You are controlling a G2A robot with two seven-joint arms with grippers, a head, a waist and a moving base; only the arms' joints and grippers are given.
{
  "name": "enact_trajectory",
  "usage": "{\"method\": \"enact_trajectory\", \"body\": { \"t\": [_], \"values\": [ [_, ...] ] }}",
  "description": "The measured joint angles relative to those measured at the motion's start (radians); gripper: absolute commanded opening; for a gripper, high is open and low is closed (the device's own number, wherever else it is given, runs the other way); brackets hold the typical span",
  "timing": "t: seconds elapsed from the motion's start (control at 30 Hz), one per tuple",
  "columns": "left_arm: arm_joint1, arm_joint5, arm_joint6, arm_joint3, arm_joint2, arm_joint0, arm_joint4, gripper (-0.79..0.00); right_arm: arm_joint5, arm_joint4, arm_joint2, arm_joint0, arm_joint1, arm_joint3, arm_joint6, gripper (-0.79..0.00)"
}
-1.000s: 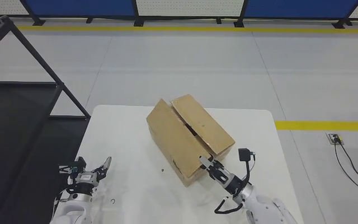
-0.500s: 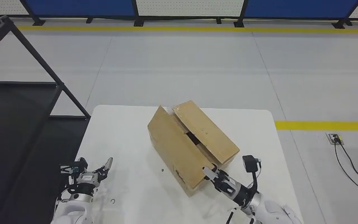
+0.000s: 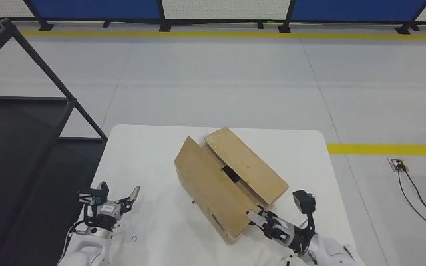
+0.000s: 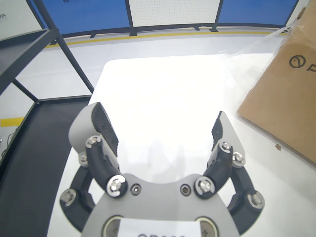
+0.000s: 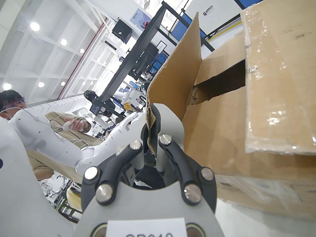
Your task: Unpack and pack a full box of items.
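My right gripper (image 5: 151,118): jaws clamped on a corner of the box (image 3: 223,179) flap (image 5: 177,72). My left gripper (image 4: 158,124): jaws spread wide over the table (image 3: 146,156).

The box (image 3: 226,186) hides its contents from every view.

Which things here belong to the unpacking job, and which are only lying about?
For the job:
- cardboard box
- its raised flap, pinched by the right claw
- left claw, open, over the table

Lying about:
- brown crumb beside the box
- black rack next to the table
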Motion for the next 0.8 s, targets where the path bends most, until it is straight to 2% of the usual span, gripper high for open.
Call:
{"method": "enact_trajectory", "body": {
  "t": [0.1,0.3,0.5,0.53,0.57,0.6,0.67,0.73,0.77,0.8],
  "values": [
    [0.003,-0.035,0.004,0.011,-0.001,-0.021,0.012,0.0,-0.029,0.041,0.002,0.008,0.008,0.017,0.043,-0.785],
    [0.005,-0.048,-0.003,0.029,0.012,-0.06,0.035,0.0,-0.087,0.135,-0.009,0.051,0.024,0.082,0.163,-0.785],
    [0.009,-0.088,-0.004,0.043,0.026,-0.082,0.074,0.0,-0.094,0.16,-0.022,0.089,0.035,0.126,0.208,-0.785],
    [0.01,-0.092,-0.004,0.046,0.029,-0.086,0.078,0.0,-0.092,0.162,-0.023,0.092,0.036,0.129,0.209,-0.683],
    [0.01,-0.095,-0.005,0.05,0.031,-0.09,0.081,0.0,-0.09,0.162,-0.024,0.095,0.037,0.131,0.209,-0.499],
    [0.01,-0.095,-0.008,0.055,0.035,-0.096,0.086,0.0,-0.088,0.161,-0.024,0.097,0.039,0.133,0.207,-0.446],
    [0.01,-0.086,-0.031,0.062,0.039,-0.104,0.093,0.0,-0.087,0.157,-0.021,0.095,0.042,0.13,0.203,-0.394],
    [0.01,-0.076,-0.058,0.061,0.041,-0.108,0.094,0.0,-0.09,0.152,-0.011,0.085,0.046,0.12,0.194,-0.105],
    [0.01,-0.075,-0.059,0.061,0.041,-0.108,0.094,0.0,-0.091,0.15,-0.005,0.079,0.048,0.113,0.19,0.0],
    [0.01,-0.075,-0.057,0.061,0.041,-0.108,0.094,0.0,-0.092,0.147,0.004,0.068,0.051,0.102,0.184,0.0]
  ]
}}
